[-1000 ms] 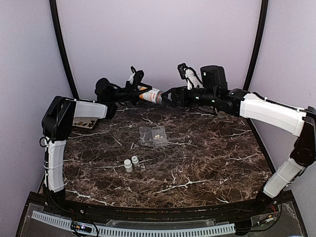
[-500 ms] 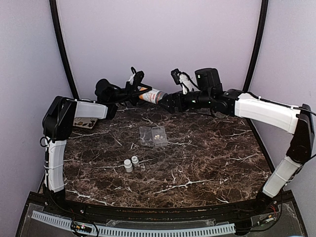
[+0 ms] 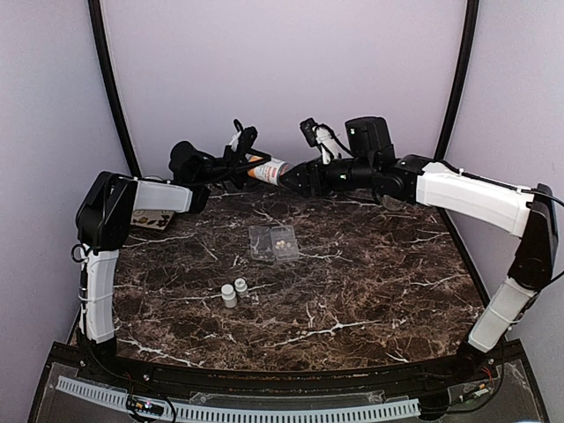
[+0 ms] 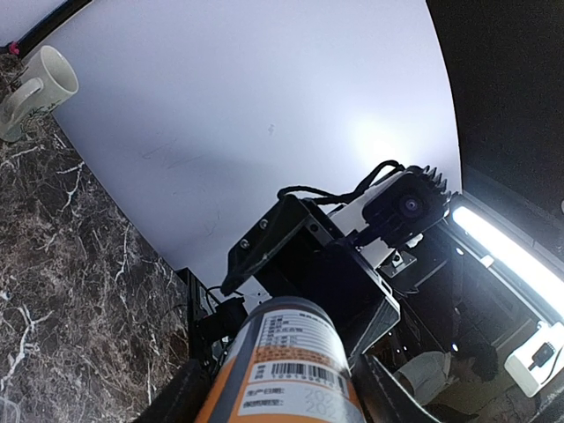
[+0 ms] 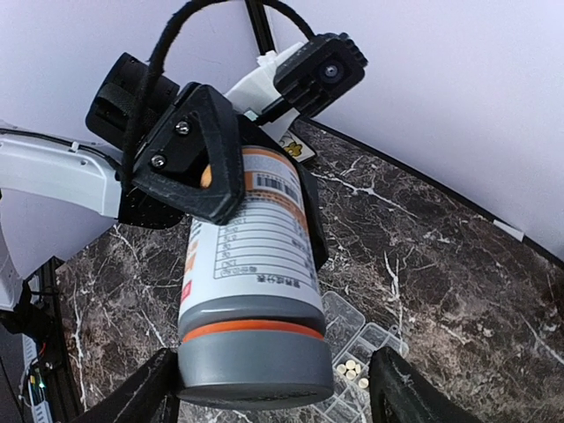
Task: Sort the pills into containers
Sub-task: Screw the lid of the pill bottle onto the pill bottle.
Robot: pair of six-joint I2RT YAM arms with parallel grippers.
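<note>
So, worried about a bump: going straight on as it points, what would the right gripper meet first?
The grey cap of the orange bottle in the left gripper; the right gripper apparently straddles it.

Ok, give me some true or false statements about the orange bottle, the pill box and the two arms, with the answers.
1. The left pincer grips the orange bottle. True.
2. The bottle's grey cap is off. False: it sits on the bottle.
3. The pill box lies open on the table with pills in it. True.
4. The right pincer holds the two white bottles. False: they stand on the table, untouched.
5. The right pincer's fingers flank the cap, with gaps on both sides. True.
</note>
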